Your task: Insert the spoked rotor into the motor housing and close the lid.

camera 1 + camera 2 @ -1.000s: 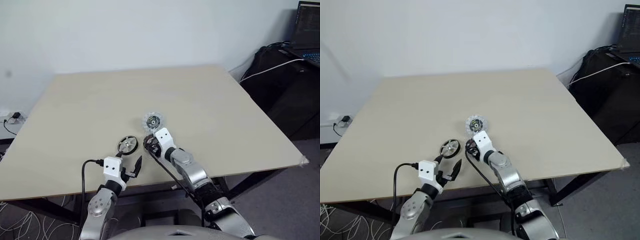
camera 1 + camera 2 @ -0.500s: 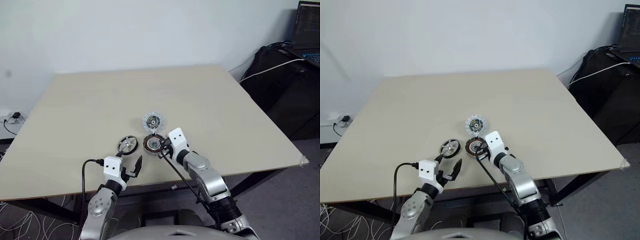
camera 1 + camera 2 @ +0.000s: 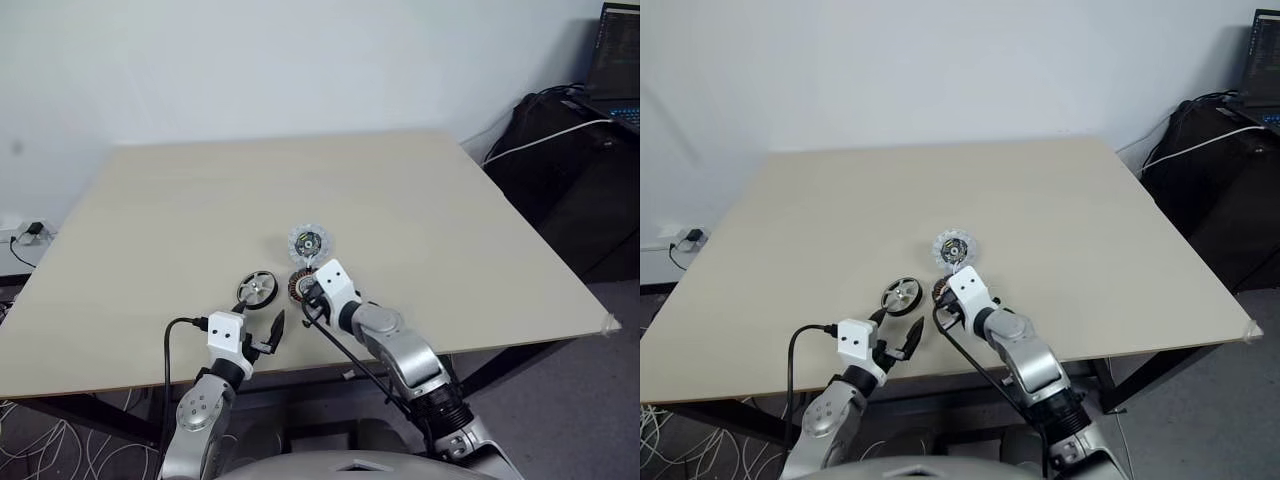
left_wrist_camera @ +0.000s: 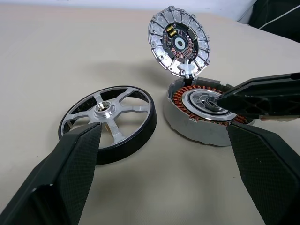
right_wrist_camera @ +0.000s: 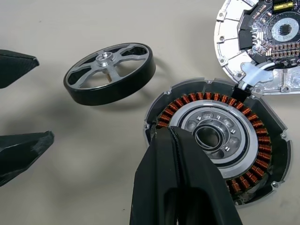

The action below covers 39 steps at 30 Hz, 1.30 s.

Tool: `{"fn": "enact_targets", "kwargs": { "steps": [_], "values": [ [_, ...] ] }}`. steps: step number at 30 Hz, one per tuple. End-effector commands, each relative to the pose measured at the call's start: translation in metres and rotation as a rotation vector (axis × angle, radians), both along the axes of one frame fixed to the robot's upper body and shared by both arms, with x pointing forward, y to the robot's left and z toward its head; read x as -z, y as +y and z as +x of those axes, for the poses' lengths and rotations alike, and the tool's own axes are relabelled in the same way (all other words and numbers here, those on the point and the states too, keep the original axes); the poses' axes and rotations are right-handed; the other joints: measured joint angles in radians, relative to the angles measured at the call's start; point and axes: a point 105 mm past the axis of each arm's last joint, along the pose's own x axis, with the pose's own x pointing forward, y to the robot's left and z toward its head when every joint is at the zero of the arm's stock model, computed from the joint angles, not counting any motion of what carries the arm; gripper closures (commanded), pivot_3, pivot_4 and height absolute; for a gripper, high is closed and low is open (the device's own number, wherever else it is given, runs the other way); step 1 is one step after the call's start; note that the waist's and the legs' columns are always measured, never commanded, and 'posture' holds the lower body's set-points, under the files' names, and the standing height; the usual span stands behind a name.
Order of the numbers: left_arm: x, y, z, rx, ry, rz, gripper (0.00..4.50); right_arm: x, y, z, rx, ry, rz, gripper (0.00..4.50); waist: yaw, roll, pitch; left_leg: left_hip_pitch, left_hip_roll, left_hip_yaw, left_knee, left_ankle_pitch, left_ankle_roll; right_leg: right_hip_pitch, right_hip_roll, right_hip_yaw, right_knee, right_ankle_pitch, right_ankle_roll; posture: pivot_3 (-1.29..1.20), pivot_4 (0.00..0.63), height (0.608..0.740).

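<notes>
Since before, our right gripper (image 5: 180, 136) has closed empty over the copper-wound round motor housing (image 5: 220, 140) — left gripper (image 4: 164, 154) gapes wide, holding nothing.

Honestly nothing readable here. The circuit board inside the pale silver-grey round lid (image 5: 271, 41) has components but no legible markings, and the laptop screen (image 3: 617, 45) at the far right shows lines of text too small to make out.
</notes>
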Motion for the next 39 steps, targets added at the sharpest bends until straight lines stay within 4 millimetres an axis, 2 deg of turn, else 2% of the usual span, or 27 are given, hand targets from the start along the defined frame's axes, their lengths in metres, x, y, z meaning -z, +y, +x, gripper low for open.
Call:
{"fn": "enact_targets", "kwargs": {
  "steps": [1,13,28,33,39],
  "values": [
    [-0.010,0.001,0.005,-0.007,-0.045,-0.008,0.00,-0.008,0.000,0.009,0.010,-0.027,0.015,4.49,0.000,0.000,0.000,0.000,0.000,0.000,0.000,0.000,0.000,0.000,0.000,0.000,0.000,0.000,0.000,0.00,0.000,0.740],
    [-0.010,0.001,0.005,-0.005,-0.049,-0.009,0.00,0.001,-0.012,0.013,0.044,-0.008,-0.011,4.49,0.000,0.000,0.000,0.000,0.000,0.000,0.000,0.000,0.000,0.000,0.000,0.000,0.000,0.000,0.000,0.00,0.000,0.740],
    [-0.010,0.000,0.005,-0.007,-0.048,-0.013,0.00,0.001,-0.010,0.024,0.068,-0.017,-0.012,4.49,-0.002,0.000,0.000,0.000,0.000,0.000,0.000,0.000,0.000,0.000,0.000,0.000,0.000,0.000,0.000,0.00,0.000,0.740],
    [-0.010,0.000,0.005,-0.012,-0.048,-0.014,0.00,-0.003,-0.008,0.021,0.052,-0.028,0.002,4.49,-0.002,0.000,0.000,0.000,0.000,0.000,0.000,-0.001,-0.002,0.000,0.000,0.000,0.000,0.000,0.000,0.00,0.000,0.740],
    [-0.010,0.000,0.005,-0.014,-0.046,-0.015,0.00,-0.022,-0.006,0.015,0.013,-0.080,0.060,4.49,-0.001,0.000,0.000,0.000,0.000,0.000,0.000,0.000,0.000,0.000,0.000,0.000,0.000,0.000,0.000,0.00,0.000,0.740]
  ]
}}
